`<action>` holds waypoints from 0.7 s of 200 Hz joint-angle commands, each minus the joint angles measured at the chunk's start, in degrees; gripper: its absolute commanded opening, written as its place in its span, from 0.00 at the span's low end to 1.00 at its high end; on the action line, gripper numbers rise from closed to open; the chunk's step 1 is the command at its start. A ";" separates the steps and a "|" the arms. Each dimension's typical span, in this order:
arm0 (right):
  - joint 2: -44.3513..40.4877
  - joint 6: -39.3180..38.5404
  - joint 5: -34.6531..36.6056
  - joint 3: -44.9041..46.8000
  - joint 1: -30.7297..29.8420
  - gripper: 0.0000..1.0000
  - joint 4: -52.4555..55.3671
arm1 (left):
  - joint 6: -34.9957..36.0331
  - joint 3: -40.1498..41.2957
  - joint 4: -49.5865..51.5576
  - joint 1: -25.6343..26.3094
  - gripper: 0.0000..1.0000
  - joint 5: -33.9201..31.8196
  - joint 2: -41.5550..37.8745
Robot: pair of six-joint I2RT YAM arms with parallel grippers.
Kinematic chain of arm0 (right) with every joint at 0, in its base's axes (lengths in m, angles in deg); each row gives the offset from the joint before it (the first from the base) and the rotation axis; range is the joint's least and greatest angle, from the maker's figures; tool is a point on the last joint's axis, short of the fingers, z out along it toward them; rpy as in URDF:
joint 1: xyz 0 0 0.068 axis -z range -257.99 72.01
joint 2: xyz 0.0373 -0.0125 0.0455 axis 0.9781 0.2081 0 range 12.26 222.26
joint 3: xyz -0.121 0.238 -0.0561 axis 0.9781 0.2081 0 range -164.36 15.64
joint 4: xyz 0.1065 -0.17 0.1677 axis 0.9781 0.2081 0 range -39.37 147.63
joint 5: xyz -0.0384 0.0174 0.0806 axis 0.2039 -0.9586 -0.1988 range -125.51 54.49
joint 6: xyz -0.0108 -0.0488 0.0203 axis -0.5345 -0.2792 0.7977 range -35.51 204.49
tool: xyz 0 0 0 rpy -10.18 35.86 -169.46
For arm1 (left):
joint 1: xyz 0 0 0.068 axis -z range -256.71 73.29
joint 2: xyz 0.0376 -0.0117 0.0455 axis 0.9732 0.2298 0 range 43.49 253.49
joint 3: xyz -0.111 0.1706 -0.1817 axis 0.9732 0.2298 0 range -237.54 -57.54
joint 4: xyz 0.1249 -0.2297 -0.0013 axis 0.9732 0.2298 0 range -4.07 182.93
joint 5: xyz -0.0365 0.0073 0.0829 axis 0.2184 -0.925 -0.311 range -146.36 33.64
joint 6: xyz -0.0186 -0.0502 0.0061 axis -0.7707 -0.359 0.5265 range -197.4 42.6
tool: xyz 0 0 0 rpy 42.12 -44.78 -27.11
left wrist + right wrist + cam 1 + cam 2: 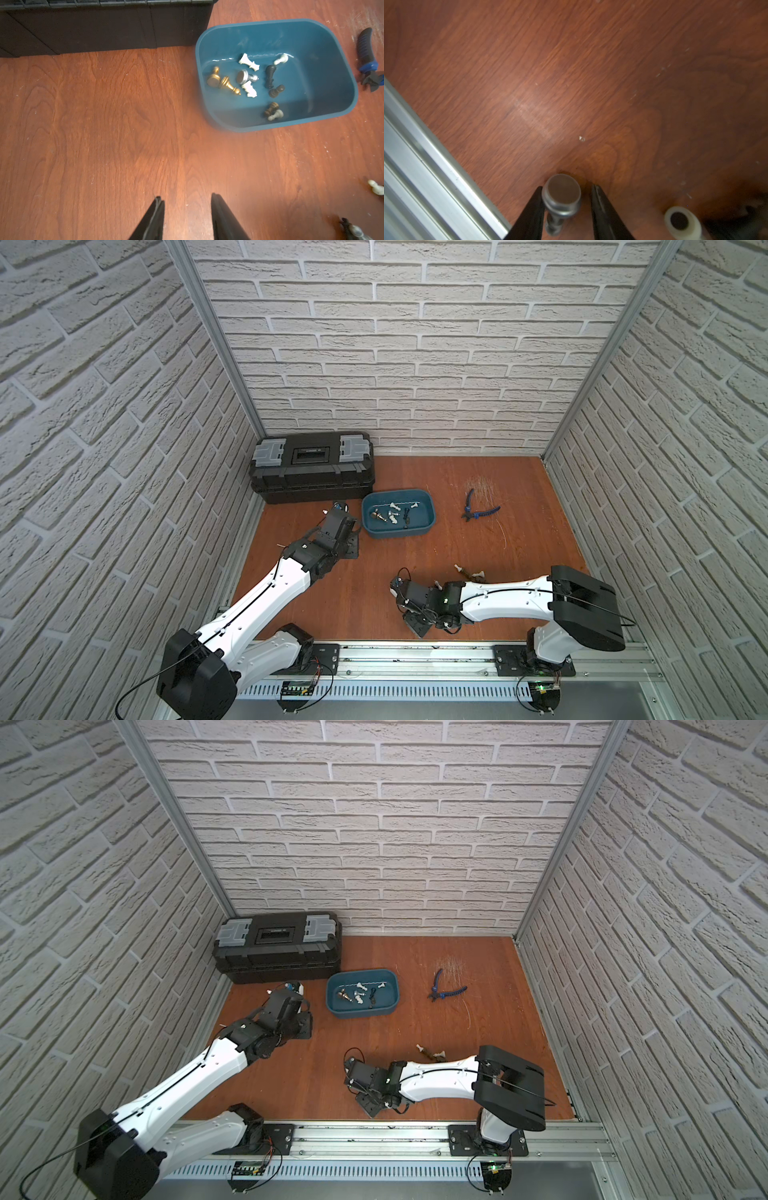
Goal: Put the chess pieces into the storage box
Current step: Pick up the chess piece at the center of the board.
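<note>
The teal storage box (399, 532) (361, 1012) (270, 127) sits mid-table and holds several chess pieces (390, 516) (355, 996) (249, 81) lying on their sides: white, black, gold and silver. My left gripper (345, 540) (300, 1022) (186, 199) hovers left of the box, open and empty over bare wood. Near the front rail, my right gripper (417, 624) (370, 1104) (566, 189) straddles a silver chess piece (561, 193). One finger touches its base and a gap shows at the other. More loose pieces (469, 571) (430, 1051) (376, 187) (681, 222) lie beside the right arm.
A black toolbox (311, 468) (276, 948) (104, 27) stands at the back left, close behind the storage box. Blue-handled pliers (478, 510) (444, 990) (366, 54) lie to the box's right. An aluminium rail (415, 655) (425, 166) runs along the table's front edge.
</note>
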State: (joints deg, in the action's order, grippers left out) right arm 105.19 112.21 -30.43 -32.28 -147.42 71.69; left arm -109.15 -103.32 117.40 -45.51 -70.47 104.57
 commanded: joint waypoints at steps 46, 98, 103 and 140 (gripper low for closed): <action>1.06 -0.33 2.20 0.17 -0.40 0.27 1.83 | -0.06 1.97 -1.40 0.08 0.42 -1.09 -0.62; -6.43 -3.68 2.04 -0.94 -0.44 0.19 1.82 | -0.92 2.19 -1.58 0.09 0.43 -1.25 -0.51; -7.42 -4.09 2.38 -1.54 -0.44 0.19 2.16 | -0.99 2.26 -1.54 0.09 0.43 -1.27 -0.76; -9.22 -8.77 6.38 -9.35 2.54 0.19 5.73 | -1.34 2.37 -1.05 0.09 0.42 -2.57 -3.51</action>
State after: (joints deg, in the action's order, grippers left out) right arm 97.19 107.82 -27.37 -36.22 -146.89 76.54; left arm -109.81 -101.73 117.29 -45.51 -71.15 103.74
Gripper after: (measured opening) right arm 0.282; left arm 0.424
